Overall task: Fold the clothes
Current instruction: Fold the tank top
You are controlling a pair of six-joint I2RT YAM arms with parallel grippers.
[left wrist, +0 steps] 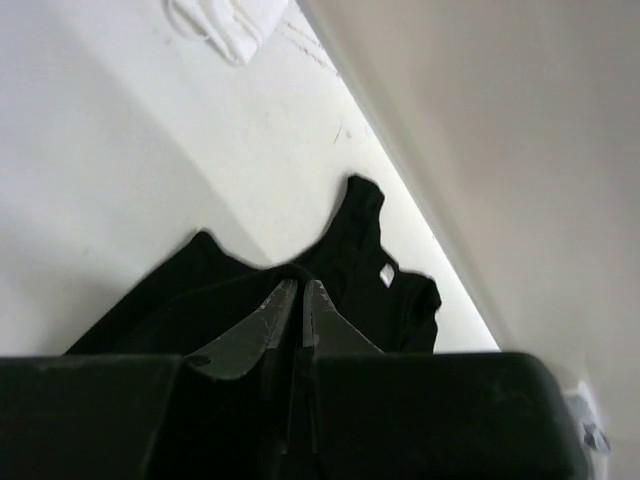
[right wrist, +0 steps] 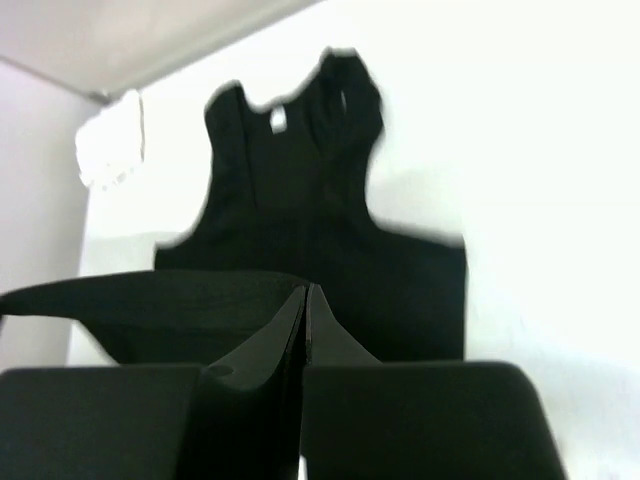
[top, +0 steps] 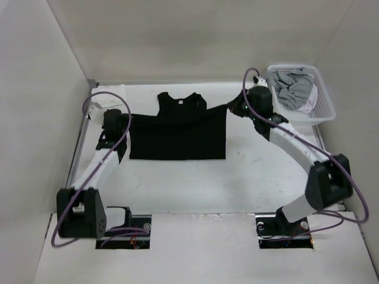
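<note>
the clothes (top: 177, 135) lie spread in the middle of the bench (top: 189, 186), neck end toward the back wall. the left jaws pinch the clothes at their left edge. the right jaws pinch the right back corner, which is lifted off the bench. a basket (top: 324, 105) sits at the back right, behind the right arm, with crumpled garments (top: 290, 89) in it. a small cloth (left wrist: 225, 20) lies at the back left, apart from the clothes.

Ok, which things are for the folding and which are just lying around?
For the folding:
black shirt
left pincer and right pincer, both shut on its edge

Just lying about:
grey clothes in the white basket
small white cloth
</note>
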